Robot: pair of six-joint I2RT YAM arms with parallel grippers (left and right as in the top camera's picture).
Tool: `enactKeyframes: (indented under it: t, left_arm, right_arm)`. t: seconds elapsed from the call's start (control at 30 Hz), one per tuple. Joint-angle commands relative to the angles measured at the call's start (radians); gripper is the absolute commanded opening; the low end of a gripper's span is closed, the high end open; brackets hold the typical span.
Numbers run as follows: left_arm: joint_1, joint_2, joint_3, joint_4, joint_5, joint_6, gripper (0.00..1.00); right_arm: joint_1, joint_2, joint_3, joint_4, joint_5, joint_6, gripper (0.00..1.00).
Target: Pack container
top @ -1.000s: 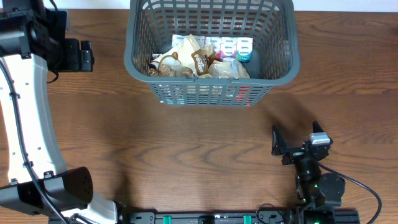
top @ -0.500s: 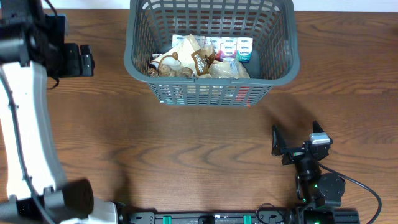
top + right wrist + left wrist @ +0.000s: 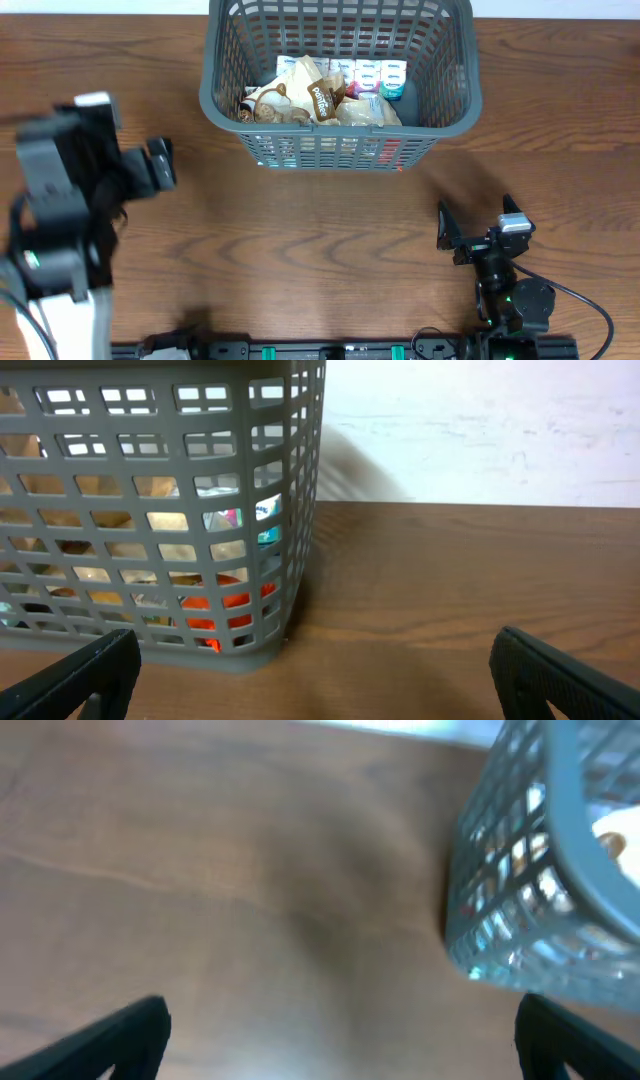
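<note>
The container (image 3: 222, 100) is a large dark grey lattice basket at the top middle of the table, holding several snack packs (image 3: 320, 98). It also shows in the left wrist view (image 3: 560, 840) and the right wrist view (image 3: 270, 510). My left gripper (image 3: 160, 166) is blurred, left of the container, open and empty; its fingertips (image 3: 340, 1040) frame bare table. My right gripper (image 3: 476, 225) is open and empty near the front right, below the container; its fingertips (image 3: 320, 680) stand wide apart facing the basket's corner.
The wooden table (image 3: 320, 240) runs under everything. A white wall (image 3: 480, 430) stands behind the table in the right wrist view. The left arm's white link (image 3: 60, 310) stands at the front left.
My left arm has swung down and toward the front, from the far left corner to mid-left, and is blurred with motion. The right arm and the container have not moved.
</note>
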Motion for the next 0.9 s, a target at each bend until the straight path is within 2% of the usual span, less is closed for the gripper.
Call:
enactKeyframes:
  t: [0.0,0.17,0.4,0.7,0.87]
  left_arm:
    - [-0.033,-0.158,-0.178,0.104,0.008,-0.082,0.99]
    - [-0.06,-0.402,-0.456,0.296,0.008,-0.15,0.99]
    - [-0.078,-0.653,-0.743,0.49,0.011,-0.152,0.99]
    - [-0.131,-0.835,-1.02,0.725,0.011,-0.106,0.99]
    - [-0.169,-0.909,-1.095,0.766,0.011,-0.022,0.99]
  right_arm:
    - [-0.008,-0.007,-0.002,-0.004,-0.006,-0.012,0.99]
    - [-0.008,-0.007,-0.002,-0.004,-0.006,-0.012,0.99]
    - [-0.008,-0.007,-0.002,-0.004,-0.006,-0.012,0.99]
    - [-0.008,-0.007,-0.002,-0.004,-0.006,-0.012,0.99]
    - [-0.008,-0.007,-0.002,-0.004,-0.006,-0.012,0.99]
